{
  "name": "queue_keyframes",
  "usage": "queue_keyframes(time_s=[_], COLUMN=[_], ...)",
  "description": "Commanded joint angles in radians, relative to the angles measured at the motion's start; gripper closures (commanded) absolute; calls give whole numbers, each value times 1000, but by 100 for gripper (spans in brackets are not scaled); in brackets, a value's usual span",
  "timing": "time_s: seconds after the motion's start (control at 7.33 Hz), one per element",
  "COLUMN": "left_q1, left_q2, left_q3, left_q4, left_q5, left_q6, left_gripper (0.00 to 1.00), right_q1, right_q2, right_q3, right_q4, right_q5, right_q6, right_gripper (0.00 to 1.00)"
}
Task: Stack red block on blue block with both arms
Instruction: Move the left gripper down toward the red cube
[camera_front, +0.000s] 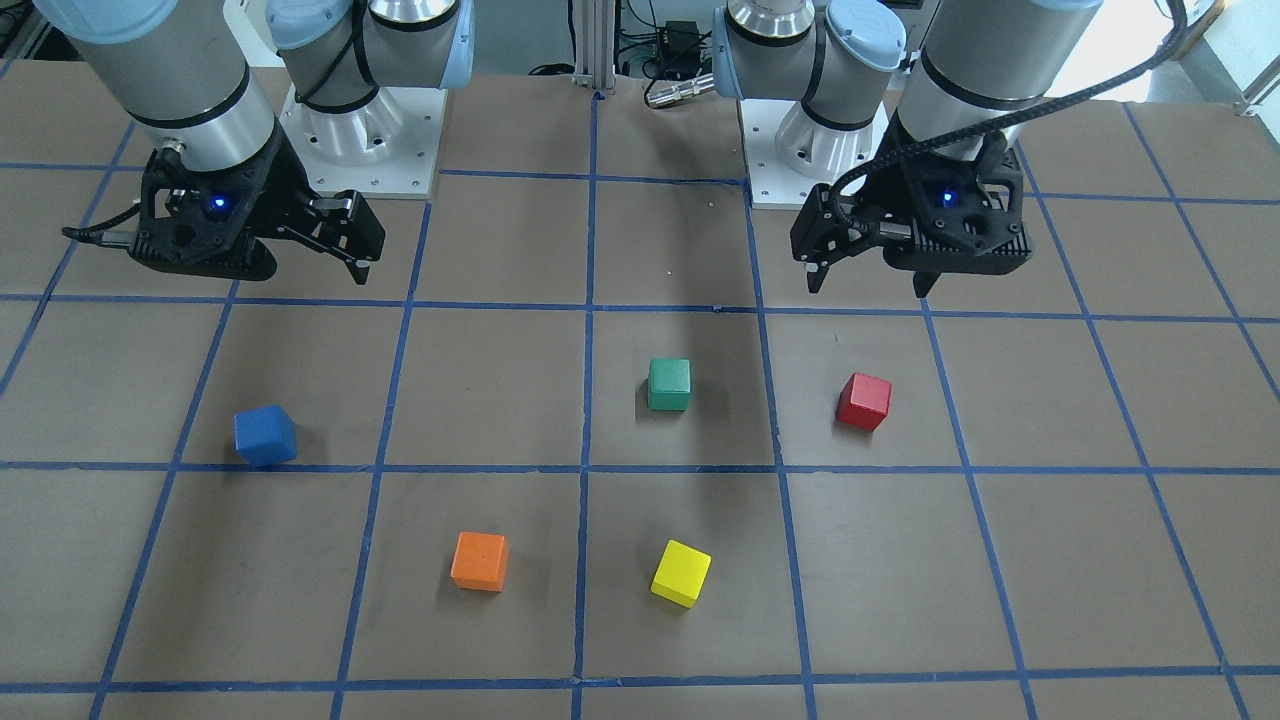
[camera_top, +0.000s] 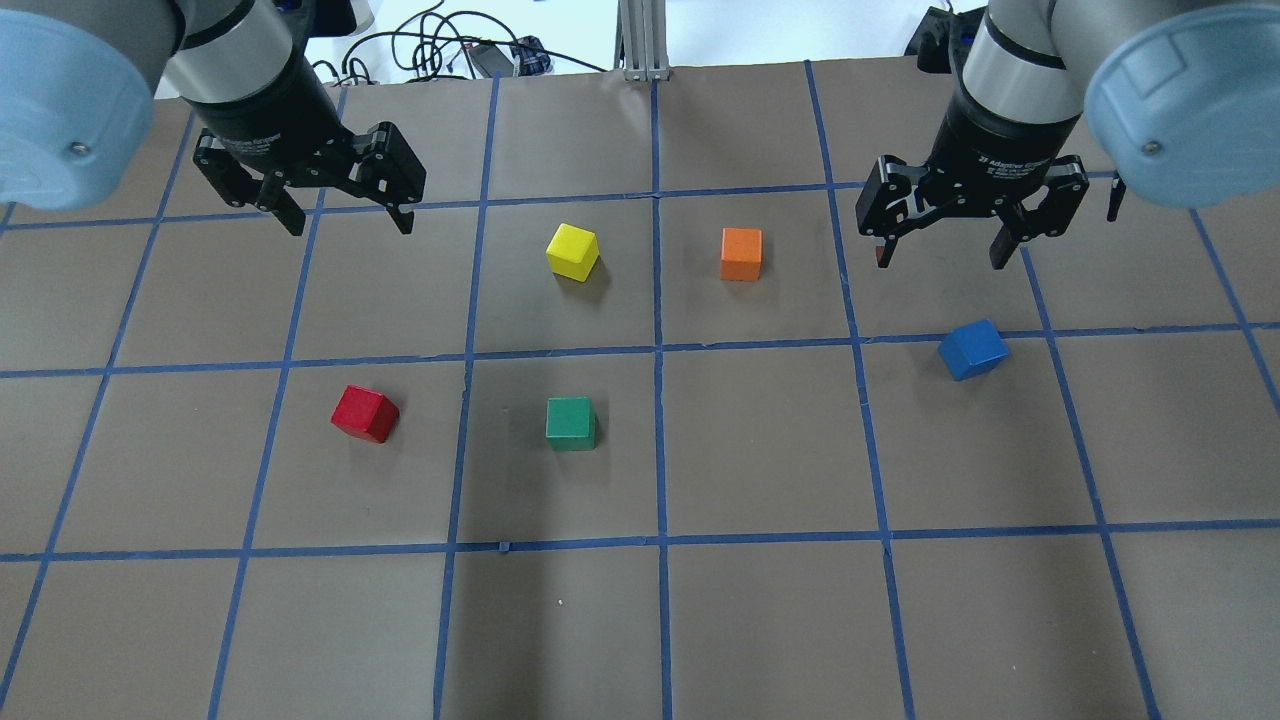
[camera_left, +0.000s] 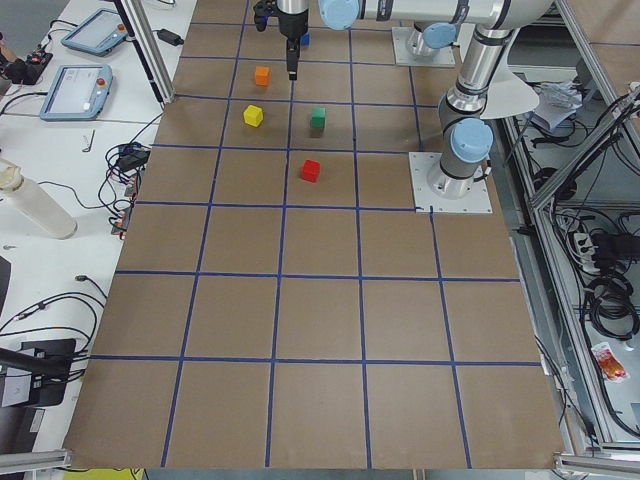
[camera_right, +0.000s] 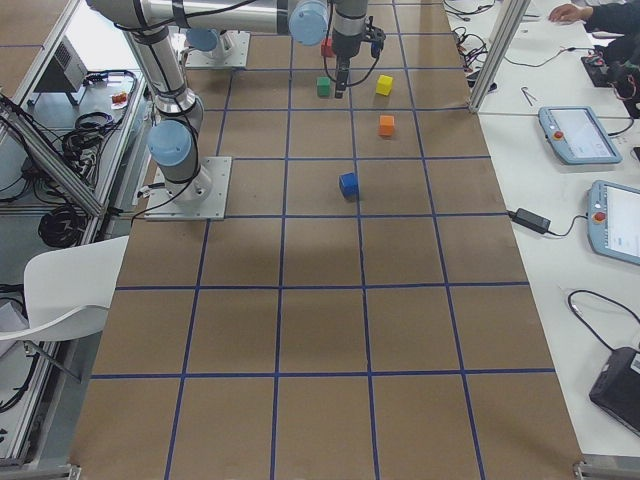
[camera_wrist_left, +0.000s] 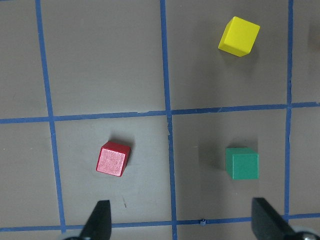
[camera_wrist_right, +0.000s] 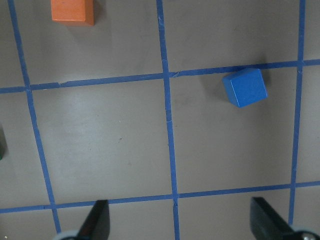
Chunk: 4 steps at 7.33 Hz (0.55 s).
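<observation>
The red block (camera_top: 365, 414) sits flat on the desk (camera_top: 760, 450), on the robot's left side. The green block (camera_top: 570, 423) is beside it in the next square, with a blue line (camera_top: 458, 450) between them. The blue block (camera_top: 973, 350) sits far off on the robot's right side. It is turned a little, and one corner is right by a blue line. The two blocks are well apart, and nothing is on top of either one. The yellow block (camera_top: 573, 251) and the orange block (camera_top: 741, 254) lie in the middle, each in its own square. The left arm (camera_top: 250, 80) hangs above the desk with its jaws spread wide and nothing in them. The right arm (camera_top: 1010, 90) hangs above the desk too, near the blue block, and its jaws are also spread wide and bare.
</observation>
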<state>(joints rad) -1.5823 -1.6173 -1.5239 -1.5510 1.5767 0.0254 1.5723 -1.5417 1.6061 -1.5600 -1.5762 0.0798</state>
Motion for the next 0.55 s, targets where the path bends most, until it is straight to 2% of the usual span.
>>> queue_keyframes(time_s=[0.0,0.14,0.41], left_q1=[-1,4,78], left_q2=[14,32,40], left_q3=[-19,-54,-108], left_q4=[-1,-6,3], left_q5=[0,2,73], left_q6=[7,20,193], left_gripper=[0,0,0], right_q1=[0,0,0], right_q2=[0,2,2], right_q3=[0,0,0], right_q4=[0,0,1], right_q5=[-1,-1,-1], right_q6=[0,0,0], right_gripper=[0,0,0])
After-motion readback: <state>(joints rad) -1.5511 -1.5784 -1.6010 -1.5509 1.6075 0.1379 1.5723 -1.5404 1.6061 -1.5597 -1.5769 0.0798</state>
